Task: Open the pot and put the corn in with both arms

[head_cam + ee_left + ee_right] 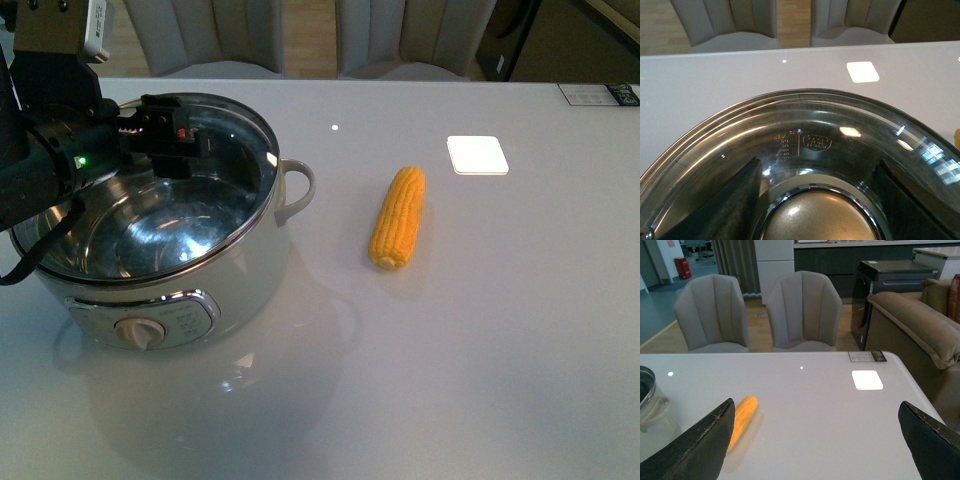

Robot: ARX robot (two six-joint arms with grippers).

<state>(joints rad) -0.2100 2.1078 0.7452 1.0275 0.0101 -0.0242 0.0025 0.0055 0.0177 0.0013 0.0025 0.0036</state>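
The white pot (252, 268) stands at the table's left, its steel inner bowl (150, 232) showing. On it rests the glass lid (238, 140), with my left gripper (168, 135) still open around its knob, closing. In the left wrist view the black fingers (727, 202) flank the lid's shiny metal knob (817, 220) under the gripper (817, 207), and the glass lid (805, 125) fills the frame. The corn (398, 218) lies on the table to the pot's right, also seen as the corn (742, 419) in the right wrist view. My right gripper (815, 440) is open above the table, empty, to the right of the corn.
A white square pad (477, 155) lies beyond the corn, towards the far right. Two grey chairs (757, 310) stand behind the table's far edge. The pot's cream handle (298, 188) juts towards the corn. A sofa (920, 325) is off the table's right side.
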